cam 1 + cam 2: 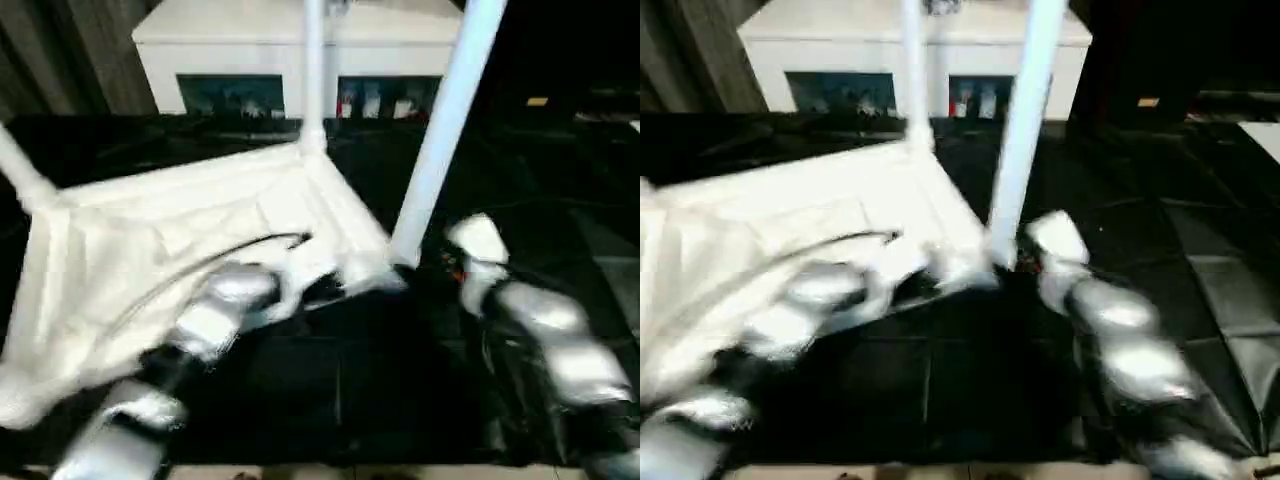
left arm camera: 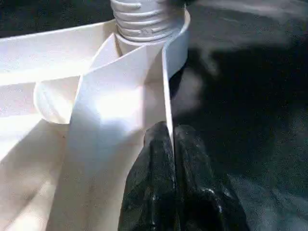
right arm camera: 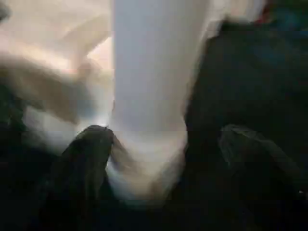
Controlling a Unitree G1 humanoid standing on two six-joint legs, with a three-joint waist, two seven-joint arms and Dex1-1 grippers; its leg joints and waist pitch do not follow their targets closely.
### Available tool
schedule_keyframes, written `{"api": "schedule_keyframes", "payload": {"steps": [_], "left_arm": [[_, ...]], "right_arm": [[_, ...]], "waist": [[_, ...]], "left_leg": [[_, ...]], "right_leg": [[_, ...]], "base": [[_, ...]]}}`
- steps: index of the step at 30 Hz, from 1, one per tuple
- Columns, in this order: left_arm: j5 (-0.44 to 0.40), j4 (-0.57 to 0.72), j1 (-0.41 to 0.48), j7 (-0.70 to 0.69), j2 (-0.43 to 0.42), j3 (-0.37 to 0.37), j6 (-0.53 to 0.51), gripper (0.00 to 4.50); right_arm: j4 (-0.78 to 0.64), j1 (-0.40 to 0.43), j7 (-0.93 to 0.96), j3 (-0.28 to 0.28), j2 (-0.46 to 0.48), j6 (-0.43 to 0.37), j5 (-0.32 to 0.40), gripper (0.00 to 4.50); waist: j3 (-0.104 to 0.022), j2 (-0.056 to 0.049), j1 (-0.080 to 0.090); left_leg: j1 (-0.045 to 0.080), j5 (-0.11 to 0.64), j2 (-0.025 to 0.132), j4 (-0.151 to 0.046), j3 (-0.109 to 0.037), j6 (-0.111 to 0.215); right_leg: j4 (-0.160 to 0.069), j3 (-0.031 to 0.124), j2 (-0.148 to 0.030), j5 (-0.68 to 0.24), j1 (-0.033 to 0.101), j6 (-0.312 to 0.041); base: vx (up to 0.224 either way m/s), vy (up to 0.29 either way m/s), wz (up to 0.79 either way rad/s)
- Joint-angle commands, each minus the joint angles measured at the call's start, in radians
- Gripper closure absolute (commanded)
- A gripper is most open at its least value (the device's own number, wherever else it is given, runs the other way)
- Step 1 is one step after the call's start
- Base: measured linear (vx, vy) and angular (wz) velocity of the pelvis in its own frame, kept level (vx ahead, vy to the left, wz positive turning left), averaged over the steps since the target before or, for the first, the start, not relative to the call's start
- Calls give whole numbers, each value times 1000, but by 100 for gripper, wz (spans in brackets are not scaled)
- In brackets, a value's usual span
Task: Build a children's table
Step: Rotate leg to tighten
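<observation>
The left gripper, its two black fingers pressed together, pinches the thin upright rim of the white plastic table top, which lies upside down with its ribbed underside facing up on the black floor. Just beyond this gripper, along the same rim, sits a rounded corner socket with the threaded end of a long round white leg standing in it. The right gripper has its fingers spread wide either side of the base of that near-corner leg; one finger lies against the leg's foot, the other stands apart from it, so nothing is gripped here. Farther from both grippers a second white leg rises from the far corner, a third slants away at the left corner, and behind them stands a low white cabinet with dark glass openings. The risk, as I judge it, lies in the near-corner leg: it leans, and with the right gripper loose around it, it may not be seated fully in its socket, so a nudge from an arm could tip or unseat it. The left gripper's hold is on a thin edge only; if the top shifts or twists, that pinch could slip and the whole top slide across the floor, throwing the standing legs off line.
</observation>
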State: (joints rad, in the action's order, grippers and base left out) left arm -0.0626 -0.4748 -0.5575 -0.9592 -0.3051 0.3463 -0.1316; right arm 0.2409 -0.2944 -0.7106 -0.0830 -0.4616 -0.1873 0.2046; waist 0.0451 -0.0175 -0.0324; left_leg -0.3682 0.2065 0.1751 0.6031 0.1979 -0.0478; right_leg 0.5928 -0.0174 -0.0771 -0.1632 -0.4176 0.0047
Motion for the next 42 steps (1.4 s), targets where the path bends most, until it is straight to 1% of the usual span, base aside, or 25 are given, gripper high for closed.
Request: {"api": "schedule_keyframes", "payload": {"steps": [1, 2, 3, 4, 8, 9, 11, 12, 13, 14, 15, 18, 24, 28, 29, 31, 32, 34, 35, 36, 37, 38, 39, 40, 42], "left_arm": [[-2, 19, 6, -66, -14, 26, 11, 450], [15, 37, 9, -120, -41, 30, 2, 450], [23, 44, 10, -138, -49, 31, -3, 450], [49, 63, 11, -189, -64, 29, -13, 450], [69, 76, 4, -215, -62, 27, -14, 450], [69, 74, 2, -212, -62, 27, -11, 450], [68, 69, -1, -211, -61, 27, -8, 450], [66, 66, -2, -210, -60, 27, -7, 450], [64, 64, -3, -209, -60, 28, -6, 450], [63, 63, -3, -209, -61, 28, -5, 450], [62, 65, -3, -211, -63, 28, -7, 450], [61, 71, -1, -215, -67, 23, -15, 450], [64, 70, -1, -212, -71, 21, -14, 450], [64, 64, 0, -214, -72, 21, -12, 450], [64, 64, 2, -213, -72, 22, -12, 450], [64, 63, 2, -212, -71, 22, -12, 450], [61, 61, 3, -203, -69, 21, -13, 450], [23, 23, -11, -102, -40, 13, -33, 450], [12, 0, -21, -41, -13, 3, -46, 450], [8, -12, -26, -8, 2, -3, -52, 450], [0, -38, -41, 76, 54, -16, -89, 450], [-1, -41, -43, 85, 60, -16, -91, 450], [-15, -69, -60, 162, 110, -18, -114, 450], [-26, -99, -77, 230, 157, -20, -127, 450], [-36, -139, -98, 304, 209, -21, -135, 450]], "right_arm": [[-54, 13, -90, -24, -15, -12, 37, 60], [-84, 30, -161, -39, -55, -28, 60, 60], [-92, 34, -184, -43, -67, -29, 64, 60], [-94, 29, -223, -46, -79, -48, 69, 60], [-34, -16, -218, -69, -50, -43, 39, 60], [-25, -22, -216, -72, -45, -45, 38, 60], [-5, -34, -220, -79, -38, -50, 32, 60], [9, -41, -218, -84, -36, -48, 23, 76], [21, -46, -211, -88, -35, -45, 13, 86], [30, -50, -206, -91, -34, -43, 7, 86], [39, -54, -211, -96, -38, -43, -2, 93], [63, -61, -234, -106, -44, -35, -22, 119], [75, -72, -229, -92, -33, -41, -4, 166], [82, -65, -221, -79, -15, -45, 8, 175], [96, -62, -186, -63, 6, -48, 6, 175], [103, -63, -167, -55, 16, -50, 5, 176], [120, -68, -120, -43, 32, -50, -5, 176], [197, -97, 119, 19, 112, -72, -36, 176], [226, -108, 230, 49, 151, -82, -45, 176], [240, -114, 287, 65, 171, -86, -49, 177], [276, -131, 424, 94, 230, -90, -61, 177], [280, -133, 435, 96, 236, -90, -62, 177], [313, -153, 524, 107, 289, -87, -68, 177], [350, -177, 592, 111, 335, -72, -76, 177], [402, -211, 655, 101, 377, -42, -93, 177]], "waist": [[-60, 7, -1], [-58, 5, -1], [-59, 6, -2], [-57, 7, -1], [-58, 9, 0], [-59, 8, -3], [-60, 12, -7], [-60, 10, -8], [-62, 14, -9], [-62, 14, -12], [-63, 17, -12], [-61, 16, -12], [-61, 15, -13], [-61, 14, -12], [-61, 14, -11], [-60, 14, -8], [-59, 13, -5], [-58, 10, 1], [-58, 8, 10], [-57, 10, 13], [-56, 9, 15], [-57, 8, 18], [-59, 8, 18], [-59, 4, 22], [-62, 7, 24]], "left_leg": [[7, 224, 46, -75, -21, 83], [11, 232, 48, -76, -20, 80], [9, 234, 49, -76, -22, 78], [10, 231, 49, -78, -21, 77], [11, 227, 49, -76, -20, 64], [15, 219, 49, -75, -19, 62], [13, 203, 50, -74, -18, 63], [12, 192, 49, -74, -19, 65], [10, 170, 48, -72, -18, 69], [10, 156, 48, -71, -18, 73], [9, 151, 48, -70, -17, 76], [10, 160, 48, -70, -18, 80], [10, 158, 48, -70, -18, 77], [10, 162, 48, -70, -18, 76], [10, 163, 48, -71, -19, 75], [9, 178, 47, -72, -19, 66], [10, 184, 48, -74, -19, 58], [10, 192, 46, -75, -19, 46], [10, 215, 44, -79, -23, 7], [10, 228, 43, -80, -24, -2], [18, 249, 43, -79, -21, -14], [18, 259, 42, -79, -22, -19], [16, 261, 41, -80, -25, -23], [15, 255, 40, -80, -23, -23], [16, 249, 37, -77, -23, -20]], "right_leg": [[-66, 23, -50, -199, 52, -246], [-69, 25, -51, -209, 49, -247], [-67, 25, -53, -215, 54, -246], [-67, 25, -52, -216, 50, -250], [-67, 25, -53, -229, 46, -259], [-65, 26, -52, -220, 44, -262], [-62, 27, -53, -198, 46, -263], [-61, 26, -53, -185, 47, -264], [-56, 26, -54, -160, 50, -269], [-55, 26, -54, -144, 51, -271], [-55, 25, -53, -140, 52, -272], [-56, 25, -54, -161, 51, -270], [-56, 25, -54, -165, 52, -264], [-56, 26, -54, -168, 52, -265], [-56, 25, -54, -169, 51, -265], [-58, 25, -54, -191, 50, -262], [-59, 25, -53, -201, 50, -258], [-61, 25, -52, -215, 46, -256], [-64, 23, -52, -264, 48, -240], [-66, 22, -51, -282, 46, -233], [-71, 25, -50, -300, 38, -225], [-72, 26, -50, -309, 37, -224], [-72, 24, -49, -304, 42, -217], [-72, 28, -49, -277, 39, -221], [-72, 26, -48, -258, 41, -222]], "base": [[0, 0, 0], [0, 0, 0], [0, 0, 0], [0, 0, 0], [0, 0, 0], [0, 0, 0], [0, 0, 0], [0, 0, 0], [0, 0, 0], [0, 0, 0], [0, 0, 0], [0, 0, 0], [0, 0, 0], [0, 0, 0], [0, 0, 0], [0, 0, 0], [0, 0, 0], [0, 0, 0], [0, 0, 0], [0, 0, 0], [0, 0, 0], [0, 0, 0], [0, 0, 0], [0, 0, 0], [0, 0, 0]]}}
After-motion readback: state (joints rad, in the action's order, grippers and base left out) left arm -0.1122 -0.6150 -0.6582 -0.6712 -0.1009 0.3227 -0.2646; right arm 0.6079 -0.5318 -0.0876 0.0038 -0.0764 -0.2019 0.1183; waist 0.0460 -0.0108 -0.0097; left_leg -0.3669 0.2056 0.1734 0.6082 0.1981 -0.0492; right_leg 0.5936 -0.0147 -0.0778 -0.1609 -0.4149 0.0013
